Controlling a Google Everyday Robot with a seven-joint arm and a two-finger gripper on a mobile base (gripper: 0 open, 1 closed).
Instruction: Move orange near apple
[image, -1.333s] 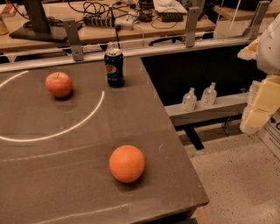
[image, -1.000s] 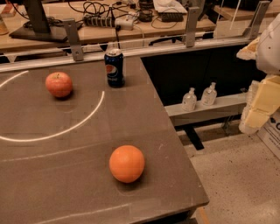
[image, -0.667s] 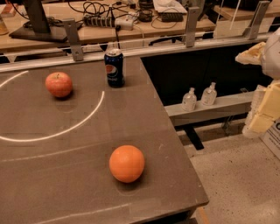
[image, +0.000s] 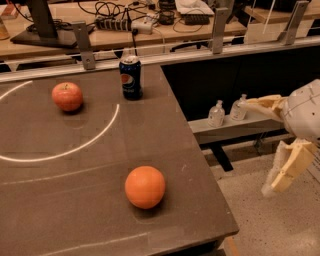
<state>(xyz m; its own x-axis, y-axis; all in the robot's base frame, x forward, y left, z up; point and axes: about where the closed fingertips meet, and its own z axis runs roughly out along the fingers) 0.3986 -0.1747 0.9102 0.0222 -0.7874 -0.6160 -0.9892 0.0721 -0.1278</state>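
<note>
Scanning from the left of my feed, I see the apple sitting far back on the dark table, red-orange with a dimpled top, inside a white arc painted across the surface. Just right of it, near the table's back edge, a blue soda can stands upright, apart from the apple and not touching it. Further right and much nearer to me, the orange rests on the tabletop close to the front right corner, well apart from both the apple and the can, outside the arc. Nothing touches it.

Past the table's right edge, two small clear bottles stand side by side on a low shelf below table height. Behind all this, a wooden desk carries a tangle of cables.

At the far right, the gripper hangs off the table, over the speckled floor, well clear of the orange. Its two pale fingers are spread wide, one reaching left near the bottles and the other angling down. The jaws are released, with nothing between them and nothing in contact.
</note>
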